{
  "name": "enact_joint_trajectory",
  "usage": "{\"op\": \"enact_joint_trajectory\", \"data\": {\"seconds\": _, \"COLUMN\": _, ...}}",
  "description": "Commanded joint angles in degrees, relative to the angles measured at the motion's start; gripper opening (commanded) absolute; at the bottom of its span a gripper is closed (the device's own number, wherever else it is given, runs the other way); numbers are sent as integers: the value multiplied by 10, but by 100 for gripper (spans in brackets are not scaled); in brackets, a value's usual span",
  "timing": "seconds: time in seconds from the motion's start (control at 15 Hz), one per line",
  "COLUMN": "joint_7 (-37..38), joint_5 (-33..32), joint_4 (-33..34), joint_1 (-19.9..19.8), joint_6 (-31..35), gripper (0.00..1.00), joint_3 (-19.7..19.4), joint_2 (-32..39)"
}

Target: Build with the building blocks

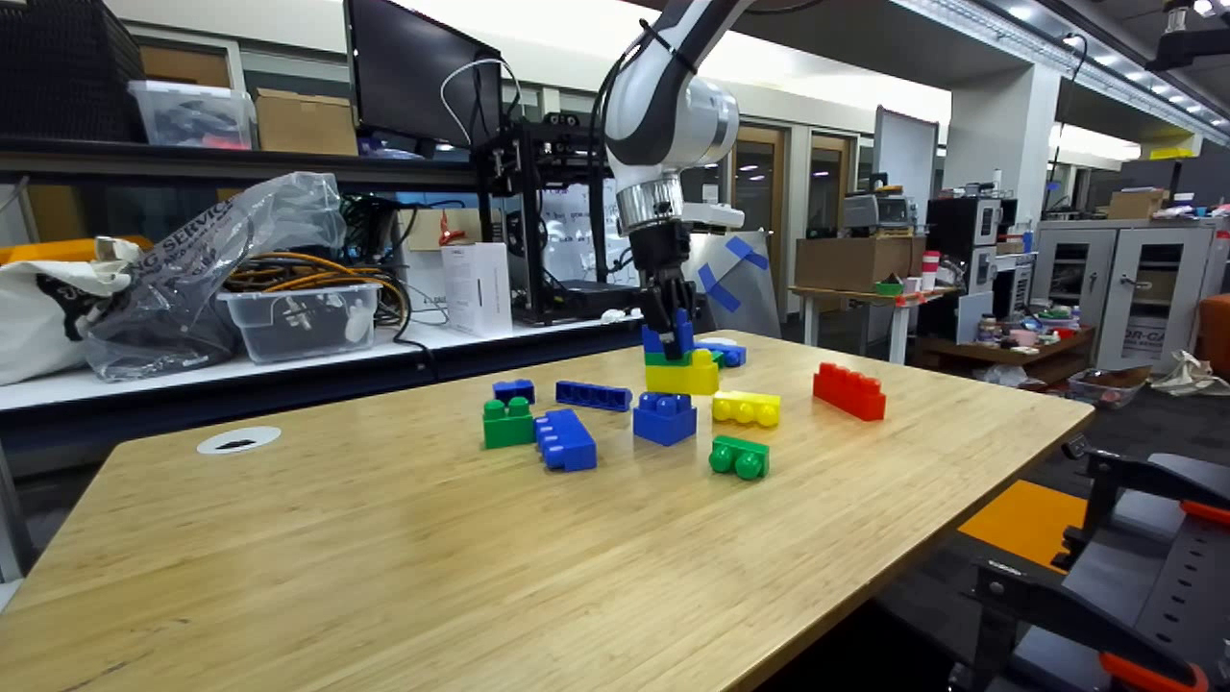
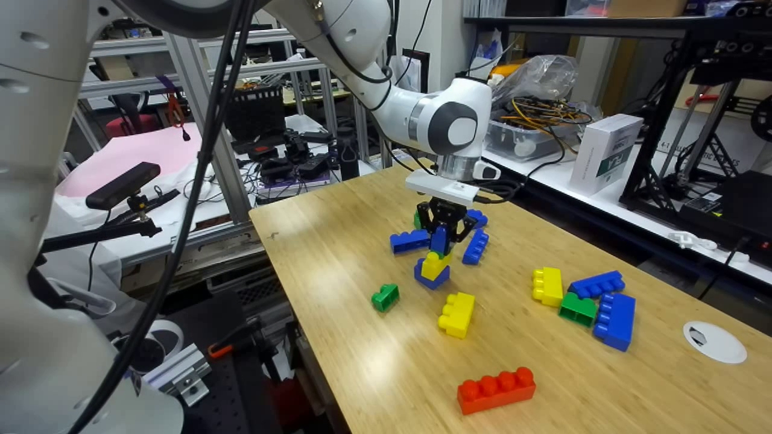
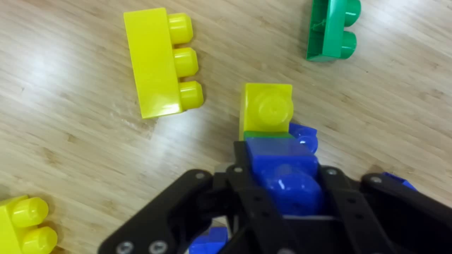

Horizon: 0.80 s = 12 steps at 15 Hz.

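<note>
Our gripper [image 3: 282,162] clasps the top blue [image 3: 289,190] by its two sides, and below that we see the green [image 3: 267,134] and then the yellow [image 3: 270,107]. In an exterior view the base blue [image 1: 665,423] sits on the table [image 1: 384,577] at their near side, lower than the yellow, its near studs bare. We judge the step in hand to be seating these three on the base blue; we cannot tell whether yellow and base blue touch or lock.

From above, the base blue looks turned a little against the yellow, so we do well to square the edges before any push. Then we should match studs to hollows, go straight down and press evenly: the yellow seems to reach past the base blue on the right, and a hard push there could tip it. If it feels firm, we let go with a small spread and rise straight up. We should also mind the loose yellow [image 1: 747,408] near the right side. The loose green [image 1: 740,458] lies nearer us, the red [image 1: 848,391] well apart to the right.
</note>
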Motion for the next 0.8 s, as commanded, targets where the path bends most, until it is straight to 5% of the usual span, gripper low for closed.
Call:
{"op": "enact_joint_trajectory", "data": {"seconds": 0.0, "joint_7": 52, "joint_5": 14, "joint_4": -18, "joint_1": 16, "joint_6": -18, "gripper": 11, "joint_3": -16, "joint_2": -11}}
{"op": "enact_joint_trajectory", "data": {"seconds": 0.47, "joint_7": 152, "joint_5": 34, "joint_4": -27, "joint_1": 35, "joint_6": -67, "gripper": 11, "joint_3": -18, "joint_2": -15}}
{"op": "enact_joint_trajectory", "data": {"seconds": 0.73, "joint_7": 170, "joint_5": 67, "joint_4": -48, "joint_1": 31, "joint_6": 8, "gripper": 11, "joint_3": -17, "joint_2": -16}}
